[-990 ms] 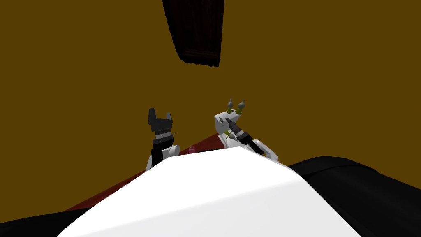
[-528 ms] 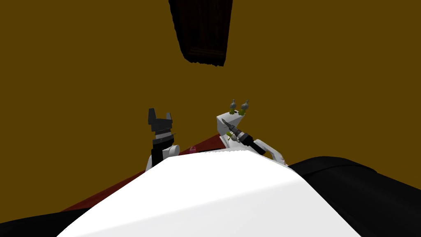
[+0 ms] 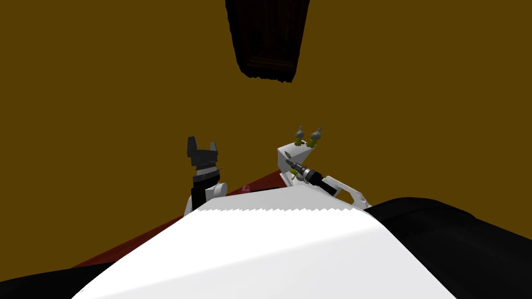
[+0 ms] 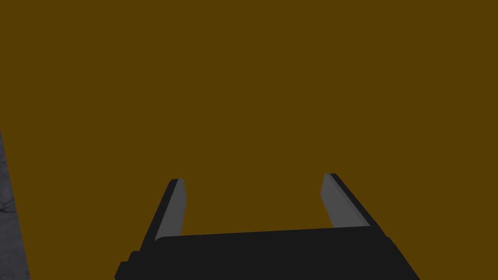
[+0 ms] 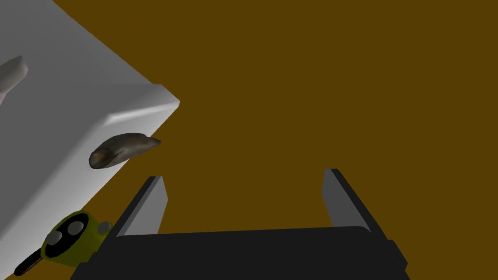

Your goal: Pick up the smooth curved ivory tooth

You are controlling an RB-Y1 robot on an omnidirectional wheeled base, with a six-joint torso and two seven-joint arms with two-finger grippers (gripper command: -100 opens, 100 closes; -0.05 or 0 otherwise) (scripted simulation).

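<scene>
Quick rundown. The right gripper (image 5: 245, 174) is seen spread wide, with nothing held between its two light grey blade fingers (image 5: 340, 197). The smooth curved dark grey-brown tooth (image 5: 121, 149) (not really ivory as drawn) is found lying on a flat face of a plain white block (image 5: 63, 121), close to one corner, with its pointed tip poking out past the block's edge. It sits just beyond the tip of one right finger and off to that side, not between the two, and no contact is made.

Down by the base of that same finger, a round yellow-green gadget with grey buttons and a black stub (image 5: 68, 238) is tucked against the block's edge. Farther along the white face a pale grey piece (image 5: 12, 73) is partly cut off, so what it is can't be told.

In the head view the right arm is reached out to the block, and two small grey figures on green bases (image 3: 307, 136) are stood on its far edge. The left gripper (image 3: 202, 141) is held upright, well apart from the block. Its fingers are parted too, nothing in them, with a flat ochre-brown surface (image 3: 104, 104) faced. A dark brown wooden slab (image 3: 267, 41) is seen well beyond the block, and a dark red strip (image 3: 156, 233) runs near the left arm.
</scene>
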